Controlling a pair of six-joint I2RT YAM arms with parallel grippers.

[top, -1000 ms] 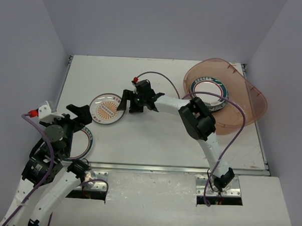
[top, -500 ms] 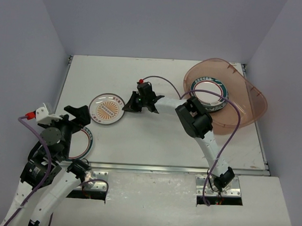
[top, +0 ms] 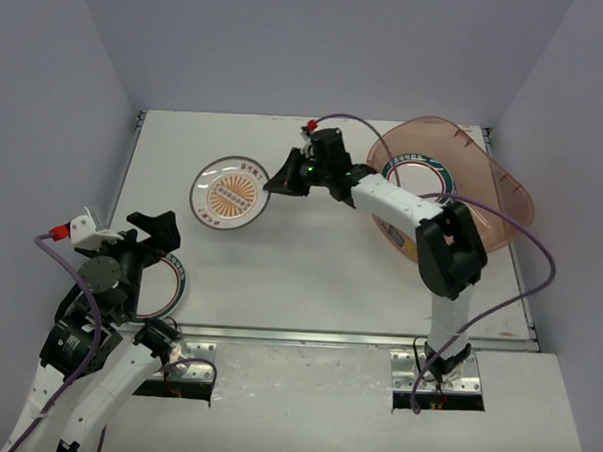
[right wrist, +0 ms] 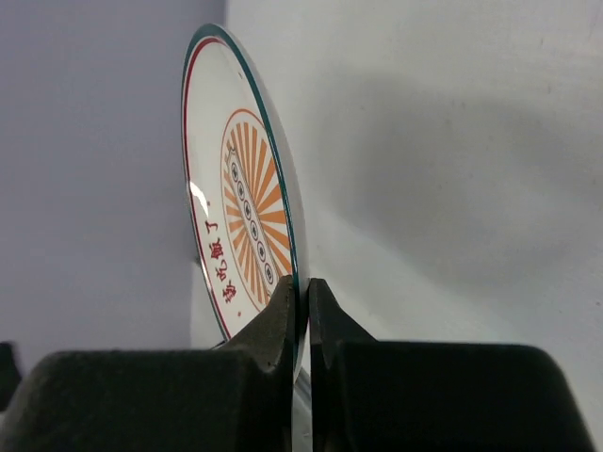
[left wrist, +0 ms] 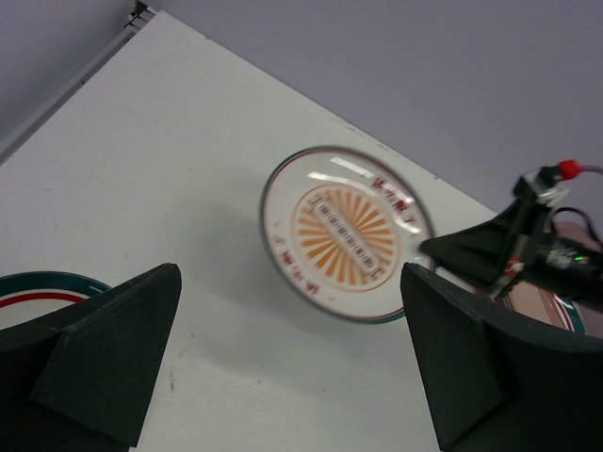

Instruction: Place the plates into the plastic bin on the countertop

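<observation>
An orange sunburst plate (top: 231, 194) with a teal rim and red lettering is at the middle left of the white countertop (top: 309, 276). My right gripper (top: 278, 180) is shut on its right rim; the wrist view shows the rim (right wrist: 254, 207) pinched between the fingertips, and the left wrist view shows the plate (left wrist: 344, 234) too. My left gripper (top: 159, 230) is open and empty above a teal-rimmed plate (top: 169, 290) at the near left, whose edge shows in its wrist view (left wrist: 42, 285). The pink-brown plastic bin (top: 484, 169) stands at the back right with plates (top: 416, 171) inside.
The right arm (top: 422, 226) reaches across the bin's near side toward the middle of the countertop. Grey walls close in the back and both sides. The metal front edge (top: 317, 337) runs along the near side.
</observation>
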